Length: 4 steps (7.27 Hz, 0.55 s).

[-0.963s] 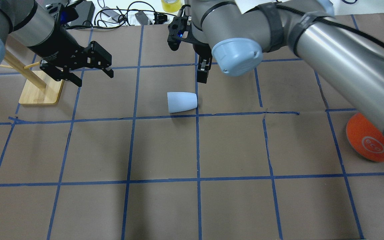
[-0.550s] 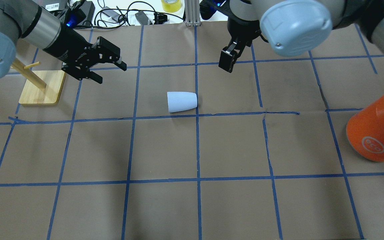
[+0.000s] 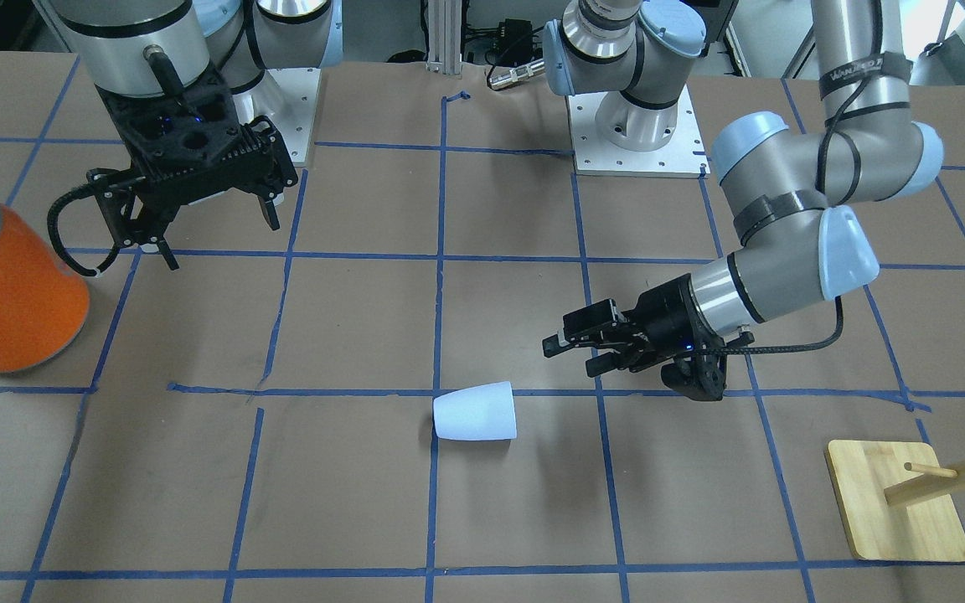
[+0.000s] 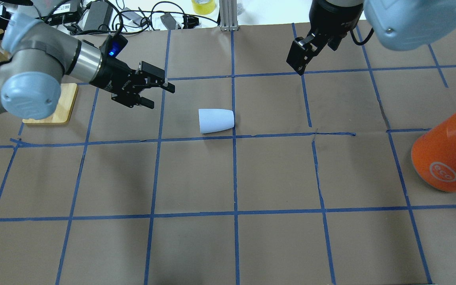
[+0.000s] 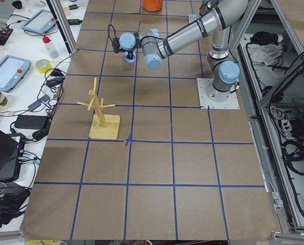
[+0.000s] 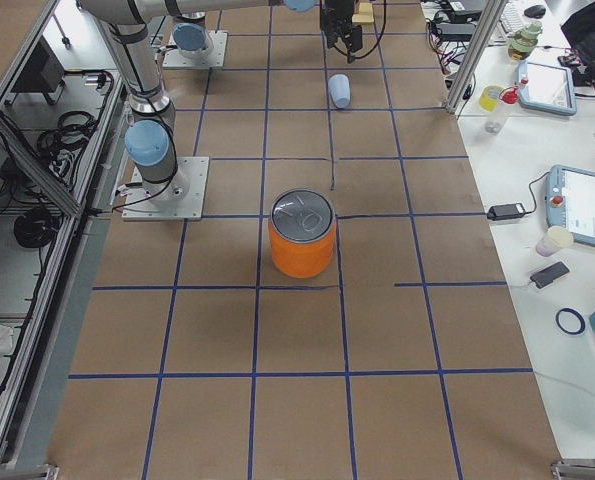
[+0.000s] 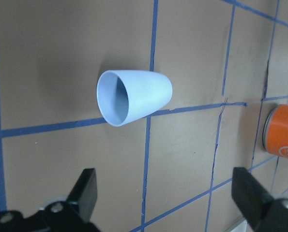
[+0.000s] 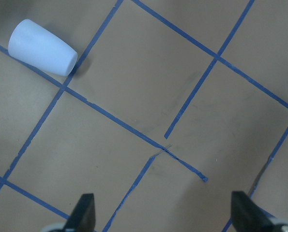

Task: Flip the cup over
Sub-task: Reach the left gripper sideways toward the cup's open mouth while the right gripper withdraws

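The pale blue-white cup [image 4: 216, 120] lies on its side on the brown table, its rim toward the overhead view's left. It also shows in the front view [image 3: 476, 412], the right exterior view [image 6: 339, 90] and both wrist views [image 7: 134, 96] [image 8: 42, 47]. My left gripper [image 4: 161, 97] is open and empty, well above the table, a short way left of the cup's rim and pointing at it; the front view [image 3: 570, 356] shows it too. My right gripper [image 3: 221, 241] is open and empty, hanging far back and right of the cup [image 4: 298, 59].
A large orange can [image 4: 445, 158] with a silver top stands at the right edge. A wooden peg stand [image 4: 52, 105] sits on a bamboo base at the left, behind my left arm. Cables and a tape roll [image 4: 203, 6] lie beyond the far edge.
My left gripper has moved right and lower toward the cup's rim. My right gripper has swung away from the cup to the back right. The cup has not moved.
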Tool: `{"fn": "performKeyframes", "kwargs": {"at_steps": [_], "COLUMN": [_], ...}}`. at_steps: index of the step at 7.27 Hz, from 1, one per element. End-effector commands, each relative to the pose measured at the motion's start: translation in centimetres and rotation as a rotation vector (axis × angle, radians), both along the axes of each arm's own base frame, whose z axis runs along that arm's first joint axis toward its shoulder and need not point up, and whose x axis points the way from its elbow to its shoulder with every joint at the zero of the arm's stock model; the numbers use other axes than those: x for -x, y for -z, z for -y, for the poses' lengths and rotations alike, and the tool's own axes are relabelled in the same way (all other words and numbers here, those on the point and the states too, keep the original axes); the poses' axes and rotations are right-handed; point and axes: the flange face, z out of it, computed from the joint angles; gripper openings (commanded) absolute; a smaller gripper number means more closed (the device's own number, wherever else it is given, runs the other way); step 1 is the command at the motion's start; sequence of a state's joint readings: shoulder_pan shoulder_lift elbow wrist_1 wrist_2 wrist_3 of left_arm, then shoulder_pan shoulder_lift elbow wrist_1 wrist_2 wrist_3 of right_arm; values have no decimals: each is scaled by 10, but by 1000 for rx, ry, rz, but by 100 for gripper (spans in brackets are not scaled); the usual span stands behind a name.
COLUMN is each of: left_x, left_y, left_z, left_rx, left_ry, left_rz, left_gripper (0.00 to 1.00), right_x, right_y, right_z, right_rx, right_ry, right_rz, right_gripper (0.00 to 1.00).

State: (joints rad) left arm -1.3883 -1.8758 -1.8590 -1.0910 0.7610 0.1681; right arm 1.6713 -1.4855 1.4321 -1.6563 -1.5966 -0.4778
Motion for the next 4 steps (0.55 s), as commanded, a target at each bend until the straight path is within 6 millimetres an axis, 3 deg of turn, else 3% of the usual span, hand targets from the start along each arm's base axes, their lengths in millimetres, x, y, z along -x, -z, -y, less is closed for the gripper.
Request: {"fn": "performKeyframes", "kwargs": {"at_steps": [1, 4], "left_x": [6, 12], "left_y": [51, 99], "left_z": [11, 25], "left_rx": [-6, 51], "left_ry": [-14, 5], "left_rz": [-120, -125], "left_gripper": [100, 100], "right_x": [4, 3], "right_y": [-2, 2], "right_z": [-1, -1], "right_rx": [2, -3], "right_ry": [9, -3], "right_rz": [2, 1], "right_gripper": [100, 100]}}
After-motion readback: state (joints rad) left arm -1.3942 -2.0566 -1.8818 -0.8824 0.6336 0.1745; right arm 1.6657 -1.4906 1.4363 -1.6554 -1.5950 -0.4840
